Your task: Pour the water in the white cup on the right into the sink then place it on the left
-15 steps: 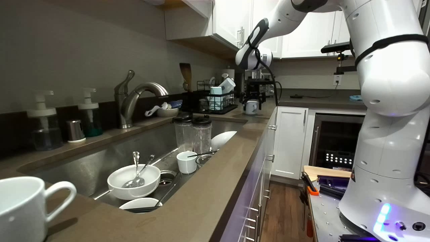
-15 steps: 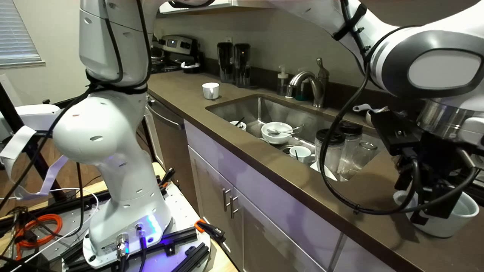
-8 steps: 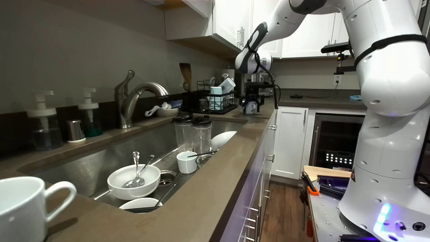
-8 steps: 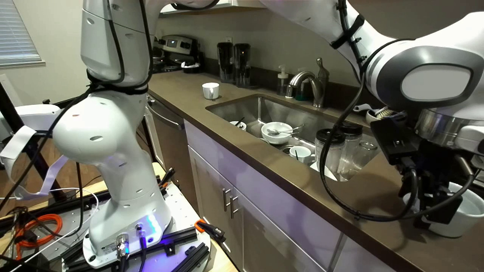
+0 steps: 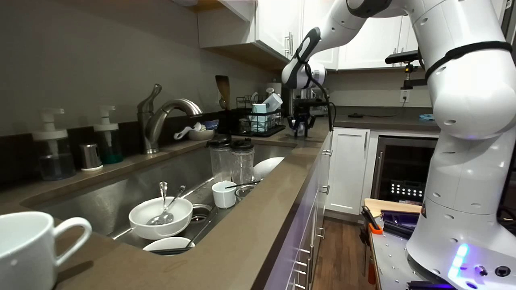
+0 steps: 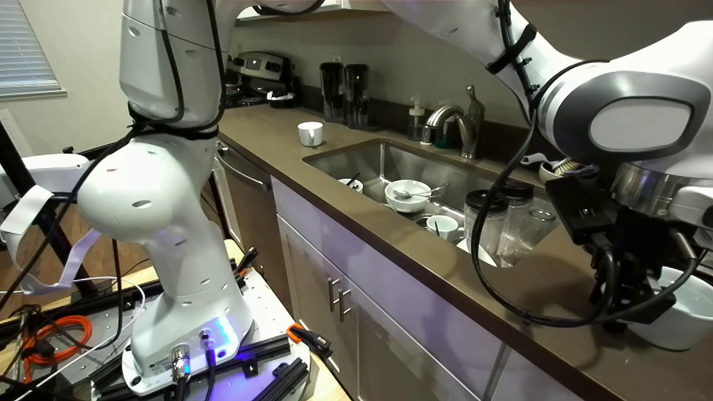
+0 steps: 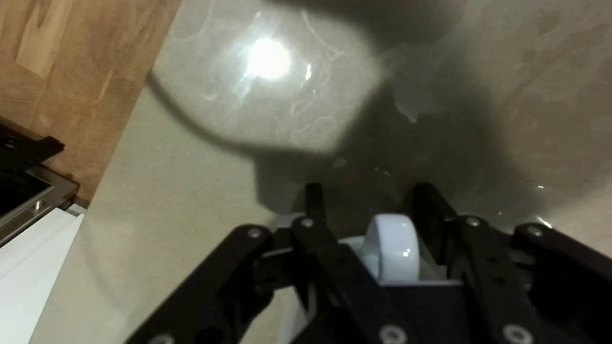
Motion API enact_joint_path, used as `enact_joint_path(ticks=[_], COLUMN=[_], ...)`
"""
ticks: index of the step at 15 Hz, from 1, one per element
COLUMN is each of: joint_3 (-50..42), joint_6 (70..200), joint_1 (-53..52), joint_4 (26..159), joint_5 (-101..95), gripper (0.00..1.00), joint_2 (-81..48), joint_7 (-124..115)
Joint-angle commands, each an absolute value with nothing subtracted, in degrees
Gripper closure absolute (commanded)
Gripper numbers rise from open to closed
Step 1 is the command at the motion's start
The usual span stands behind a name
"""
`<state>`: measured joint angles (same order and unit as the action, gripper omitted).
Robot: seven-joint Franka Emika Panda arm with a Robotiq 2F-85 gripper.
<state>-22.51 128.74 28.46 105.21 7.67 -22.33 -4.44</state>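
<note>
As the white cup [image 6: 680, 329] stands at four o'clock in an exterior view, I'm reading stiff, glossy ceramic: probably slippery, chippable, heavier with water in it. The handle [image 7: 397, 251] is my hold; it'll want a firm, square squeeze, or the cup may swing. My gripper [image 7: 369, 188] has its fingers parted either side of it, not clamped. Under the cup, the bench [image 6: 548, 278]; off toward ten o'clock, the sink [image 6: 415, 161].

Grey wall [image 5: 100, 52], white upper cabinets [image 5: 278, 28], brown wood floor [image 5: 338, 249] and a pale slatted window blind [image 6: 25, 50]
</note>
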Motion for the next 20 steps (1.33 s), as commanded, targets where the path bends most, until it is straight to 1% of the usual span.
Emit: enact_joint_path(ticks=[1, 3, 6, 8, 12, 13, 14, 15, 16, 17, 19, 20], joint_3=[-21.6, -21.5, -21.4, -21.3, -21.5, -21.5, -21.5, -21.5, -21.6, -21.6, -21.7, -21.7], joint_6=[130.7, 130.7, 130.9, 131.2, 131.7, 131.7, 131.8, 131.9, 132.2, 132.4, 133.0, 133.3], joint_1=[29.4, 29.4, 29.4, 29.3, 29.2, 29.2, 29.2, 29.2, 29.1, 29.1, 29.1, 29.1], joint_4=[105.5, 105.5, 105.4, 105.5, 105.8, 105.8, 105.8, 105.9, 105.9, 105.9, 106.0, 106.0], joint_5=[9.4, 9.3, 9.3, 9.2, 8.9, 8.9, 8.9, 8.8, 8.8, 8.7, 8.6, 8.5], gripper=[0.57, 0.77, 0.97, 1.00, 0.98, 0.93, 0.65, 0.64, 0.59, 0.52, 0.41, 0.33], joint_2=[-22.5, -22.5, -22.5, -22.4, -22.1, -22.2, -22.2, -22.2, -22.1, -22.1, -21.9, -21.7], joint_7=[-2.6, -2.6, -2.6, -2.7, -2.9, -3.0, -3.1, -3.1, -3.2, -3.2, -3.2, -3.2])
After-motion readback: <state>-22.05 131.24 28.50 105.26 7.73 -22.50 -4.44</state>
